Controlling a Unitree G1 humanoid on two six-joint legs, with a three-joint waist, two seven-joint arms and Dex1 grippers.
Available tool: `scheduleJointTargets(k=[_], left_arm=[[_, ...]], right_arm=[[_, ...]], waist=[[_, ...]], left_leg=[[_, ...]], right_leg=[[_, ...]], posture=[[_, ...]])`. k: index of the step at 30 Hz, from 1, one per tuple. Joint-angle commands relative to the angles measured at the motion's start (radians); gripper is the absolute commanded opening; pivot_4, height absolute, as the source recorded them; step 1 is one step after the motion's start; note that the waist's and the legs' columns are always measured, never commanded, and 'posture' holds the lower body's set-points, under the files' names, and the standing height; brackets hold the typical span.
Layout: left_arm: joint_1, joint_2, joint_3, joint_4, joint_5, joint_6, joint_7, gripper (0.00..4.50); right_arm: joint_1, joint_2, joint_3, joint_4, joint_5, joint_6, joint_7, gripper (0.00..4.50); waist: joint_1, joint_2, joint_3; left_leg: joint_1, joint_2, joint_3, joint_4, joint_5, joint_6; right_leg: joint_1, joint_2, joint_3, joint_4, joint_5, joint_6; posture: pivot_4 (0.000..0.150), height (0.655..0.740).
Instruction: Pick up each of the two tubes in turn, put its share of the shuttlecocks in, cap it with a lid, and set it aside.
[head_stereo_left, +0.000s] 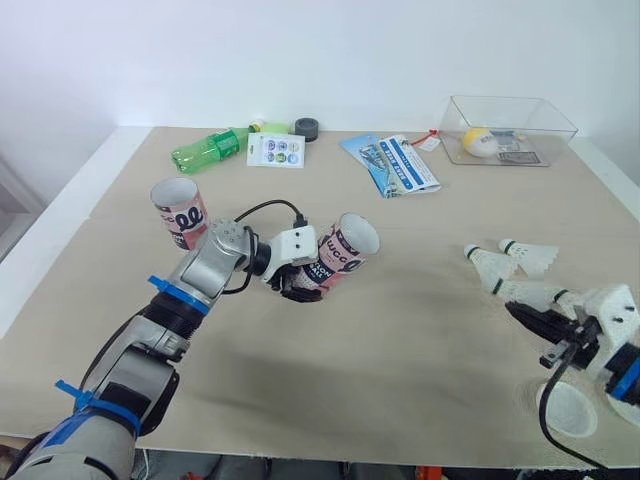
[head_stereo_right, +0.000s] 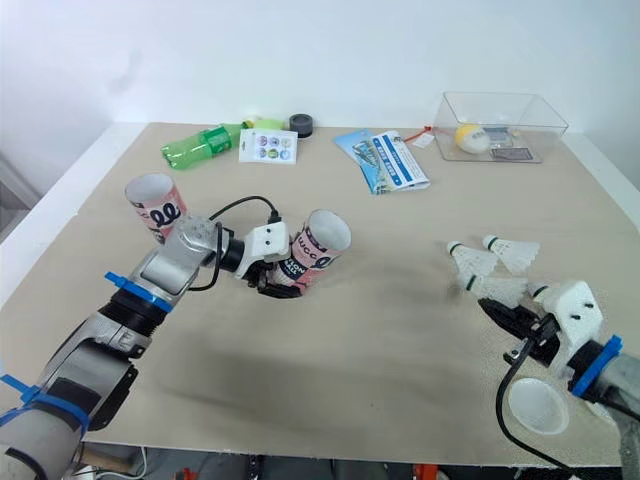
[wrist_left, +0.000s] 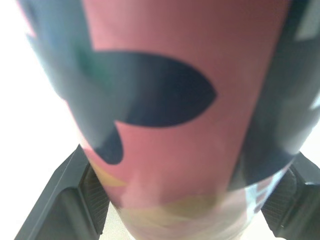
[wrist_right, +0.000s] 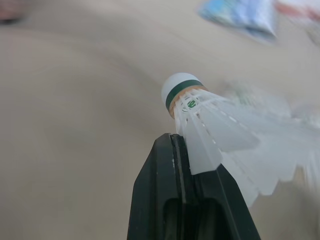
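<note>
**Fingers gripping on both sides: pink tube (head_stereo_left: 340, 257) on the left, shuttlecock (wrist_right: 210, 117) on the right**

Black fingers (wrist_left: 62, 200) of the left gripper (head_stereo_left: 300, 290) are clamping the pink tube low on its body, one on each side. They are holding it tilted left of the table's (head_stereo_left: 400, 360) centre, its open mouth pointing up and toward the robot's right. Whether its base is touching the table I cannot tell. The second tube (head_stereo_left: 178, 212) is standing mouth up just behind it, further left and apart from the arm.

The right gripper (wrist_right: 190, 152) is pinching the shuttlecock by its feather skirt. Its fingers are pressing together on the feathers and the cork is pointing away from the wrist, at the table's right front. Two loose shuttlecocks (head_stereo_left: 490, 262) are lying side by side just beyond it. A white lid (head_stereo_left: 572, 410) is lying near the front edge, beside the right wrist.
</note>
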Motion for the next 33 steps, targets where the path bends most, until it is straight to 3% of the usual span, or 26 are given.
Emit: scheduleJointTargets(k=[1, 5, 10, 12, 16, 20, 24, 27, 30, 33], left_arm=[[0.002, -0.014, -0.04, 0.029, 0.021, -0.007, -0.01, 3.49], [-0.013, -0.022, -0.039, 0.034, 0.024, 0.002, -0.016, 3.49], [-0.032, -0.033, -0.034, 0.038, 0.024, 0.007, -0.015, 3.49], [-0.035, -0.037, -0.032, 0.038, 0.024, 0.005, -0.012, 3.49], [-0.035, -0.04, -0.025, 0.021, 0.019, 0.015, -0.009, 3.49], [-0.023, -0.035, -0.023, -0.002, 0.017, 0.027, -0.002, 3.49], [-0.003, -0.026, -0.024, -0.027, 0.016, 0.045, 0.003, 3.49], [0.006, -0.019, -0.026, -0.039, 0.015, 0.055, 0.009, 3.49], [0.012, -0.015, -0.027, -0.042, 0.014, 0.059, 0.012, 3.49], [0.013, -0.018, -0.027, -0.044, 0.013, 0.065, 0.015, 3.49]], right_arm=[[-0.127, -0.107, -0.016, -0.074, 0.037, -0.001, 0.038, 0.09], [-0.452, -0.182, 0.232, -0.078, -0.037, -0.107, 0.052, 0.09], [-0.788, -0.109, 0.552, 0.018, -0.217, -0.319, 0.174, 0.09], [-0.852, -0.084, 0.619, 0.093, -0.276, -0.403, 0.218, 0.09], [-1.019, 0.026, 0.769, 0.478, -0.448, -0.67, 0.261, 0.09], [-1.013, 0.052, 0.787, 0.618, -0.485, -0.872, 0.259, 0.09], [-0.857, -0.023, 0.742, 0.455, -0.424, -0.943, 0.274, 0.09], [-0.867, -0.03, 0.743, 0.385, -0.389, -0.901, 0.295, 0.09], [-0.917, -0.007, 0.746, 0.322, -0.336, -0.82, 0.313, 1.03], [-0.953, 0.006, 0.744, 0.297, -0.327, -0.782, 0.316, 2.3]], waist=[[-0.001, -0.002, 0.0], [-0.002, -0.005, 0.001], [0.007, -0.006, 0.001], [0.011, -0.006, 0.001], [0.01, -0.007, 0.002], [0.012, -0.007, 0.002], [0.016, -0.007, 0.002], [0.001, -0.004, 0.001], [-0.003, -0.004, 0.001], [-0.003, -0.004, 0.002]], left_leg=[[0.0, -0.001, 0.0, 0.0, 0.0, 0.0], [-0.001, -0.001, 0.0, 0.0, 0.001, 0.001], [-0.004, -0.004, 0.002, -0.001, 0.001, 0.001], [-0.006, -0.005, 0.002, -0.001, 0.001, 0.0], [-0.008, -0.005, 0.003, 0.0, 0.0, 0.0], [-0.007, -0.005, 0.002, -0.001, 0.001, 0.001], [-0.007, -0.005, 0.0, -0.003, 0.001, 0.0], [-0.005, -0.005, 0.0, -0.003, -0.001, 0.001], [-0.001, -0.005, 0.001, -0.004, 0.0, 0.001], [-0.001, -0.004, 0.001, -0.004, 0.003, 0.004]], right_leg=[[0.0, -0.001, 0.0, 0.0, 0.0, 0.0], [0.001, -0.004, -0.003, -0.001, -0.001, 0.0], [-0.001, -0.008, -0.003, -0.001, -0.003, 0.005], [-0.002, -0.009, -0.003, -0.002, -0.002, 0.01], [-0.003, -0.01, -0.004, -0.002, -0.002, 0.011], [-0.002, -0.009, -0.004, -0.002, -0.001, 0.01], [-0.001, -0.01, -0.005, -0.001, -0.002, 0.008], [-0.001, -0.009, -0.005, -0.001, -0.003, 0.006], [0.001, -0.008, -0.004, 0.001, -0.004, 0.007], [0.001, -0.008, -0.004, 0.001, -0.003, 0.003]], posture=[[0.15, 0.74], [0.15, 0.74], [0.15, 0.74], [0.15, 0.74], [0.15, 0.74], [0.15, 0.74], [0.15, 0.74], [0.15, 0.74], [0.15, 0.74], [0.15, 0.74]])
